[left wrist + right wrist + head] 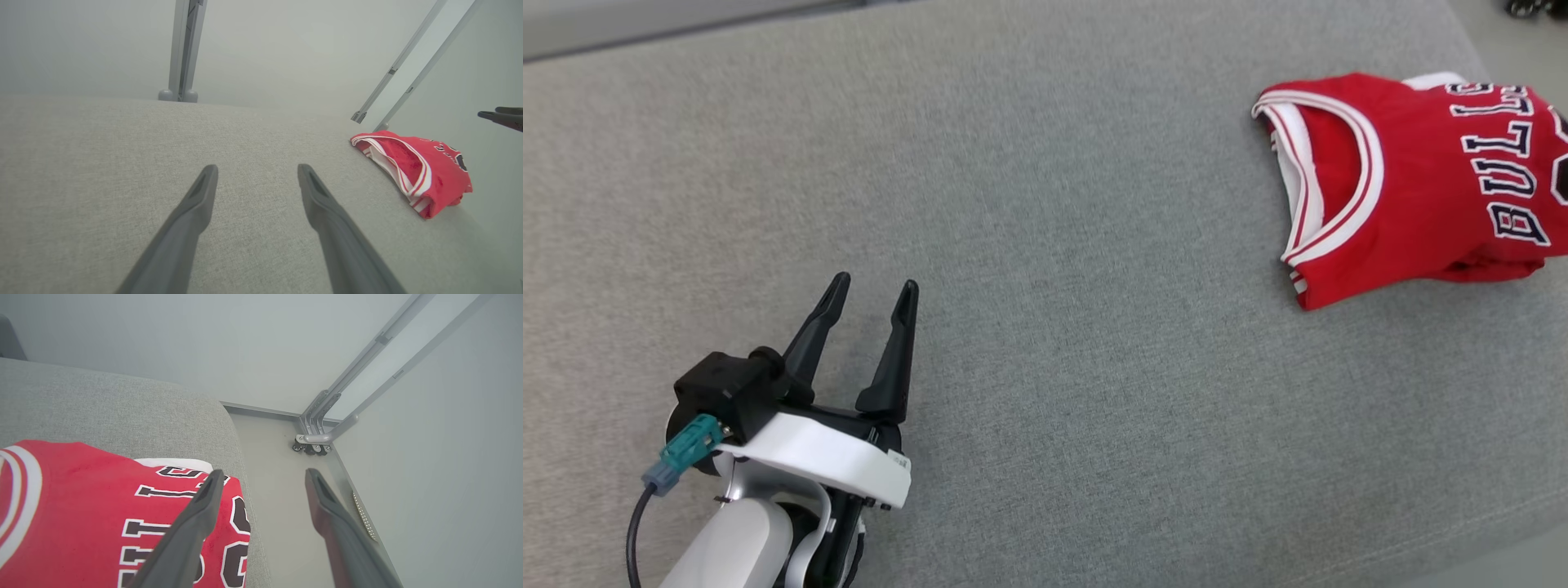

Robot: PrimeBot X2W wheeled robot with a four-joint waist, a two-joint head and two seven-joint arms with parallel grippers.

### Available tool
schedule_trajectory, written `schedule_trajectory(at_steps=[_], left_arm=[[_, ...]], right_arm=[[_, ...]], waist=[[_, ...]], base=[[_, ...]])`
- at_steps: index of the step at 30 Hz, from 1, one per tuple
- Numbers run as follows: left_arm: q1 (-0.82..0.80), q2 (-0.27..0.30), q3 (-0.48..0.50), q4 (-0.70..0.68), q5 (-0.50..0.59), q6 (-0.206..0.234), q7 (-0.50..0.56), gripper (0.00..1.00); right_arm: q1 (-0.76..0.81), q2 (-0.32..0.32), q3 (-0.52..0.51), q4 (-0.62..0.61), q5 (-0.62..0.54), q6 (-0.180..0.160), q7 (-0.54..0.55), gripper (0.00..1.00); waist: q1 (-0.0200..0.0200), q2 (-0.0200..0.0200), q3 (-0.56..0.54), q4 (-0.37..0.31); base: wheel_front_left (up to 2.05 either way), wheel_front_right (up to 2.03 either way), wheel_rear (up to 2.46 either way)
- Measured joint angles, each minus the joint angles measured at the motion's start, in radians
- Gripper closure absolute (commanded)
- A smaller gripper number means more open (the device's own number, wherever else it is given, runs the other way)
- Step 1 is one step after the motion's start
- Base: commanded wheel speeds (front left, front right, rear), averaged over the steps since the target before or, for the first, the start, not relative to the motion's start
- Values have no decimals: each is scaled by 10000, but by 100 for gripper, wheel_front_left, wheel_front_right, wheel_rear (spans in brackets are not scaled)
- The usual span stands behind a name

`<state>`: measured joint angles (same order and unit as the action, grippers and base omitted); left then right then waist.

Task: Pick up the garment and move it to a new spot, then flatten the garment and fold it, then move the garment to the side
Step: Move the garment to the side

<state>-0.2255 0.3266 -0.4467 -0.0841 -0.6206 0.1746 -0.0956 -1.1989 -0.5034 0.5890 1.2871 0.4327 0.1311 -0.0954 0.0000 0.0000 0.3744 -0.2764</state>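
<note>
The garment [1413,184], a red basketball jersey with white trim and dark lettering, lies folded at the far right of the grey cushioned surface [1045,245]. It appears again in the left wrist view [416,171] and in the right wrist view [73,514]. My left gripper [872,286] hovers at the lower left, open and empty, far from the jersey; its fingers spread wide over bare fabric in its own view [257,169]. My right gripper [264,473] is open and holds nothing, above the jersey's right edge and the surface's edge. Its fingertips [500,116] also show at the left wrist view's right side.
The cushion's right edge [241,465] drops to a grey floor [278,490]. A metal frame on castors [316,441] stands in the corner by the wall. Another upright metal post [182,53] stands behind the far edge of the surface.
</note>
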Motion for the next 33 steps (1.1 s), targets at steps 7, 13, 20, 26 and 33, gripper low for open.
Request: schedule_trajectory(at_steps=[7, 13, 20, 26, 33], left_arm=[[-79, -516, 393, 1087, -587, -150, -727, 0], [15, -665, 731, 1703, -650, 38, -1177, 0], [493, -499, 1135, 2059, -548, 203, -1452, 0], [921, -301, 1407, 2215, -301, 426, -1559, 0], [1354, -240, 1595, 2360, -263, 525, -1607, 0]], right_arm=[[769, 408, -198, -683, 698, 0, -1005, 0], [1966, 713, -339, -1649, 1220, -2, -1490, 0], [3794, 1080, -1170, -3697, 1252, -2, -1653, 0], [5817, 1870, -2984, -5779, 245, -2, -1664, 0], [7918, 3595, -4832, -7818, -1312, -2, -1655, 0]], waist=[[0, 0, -1153, 188], [0, 0, -2107, 441], [0, 0, -2858, 805], [0, 0, -3162, 1120], [0, 0, -3310, 1419]], base=[[0, 0, 0], [0, 0, 0], [0, 0, 0], [0, 0, 0], [0, 0, 0]])
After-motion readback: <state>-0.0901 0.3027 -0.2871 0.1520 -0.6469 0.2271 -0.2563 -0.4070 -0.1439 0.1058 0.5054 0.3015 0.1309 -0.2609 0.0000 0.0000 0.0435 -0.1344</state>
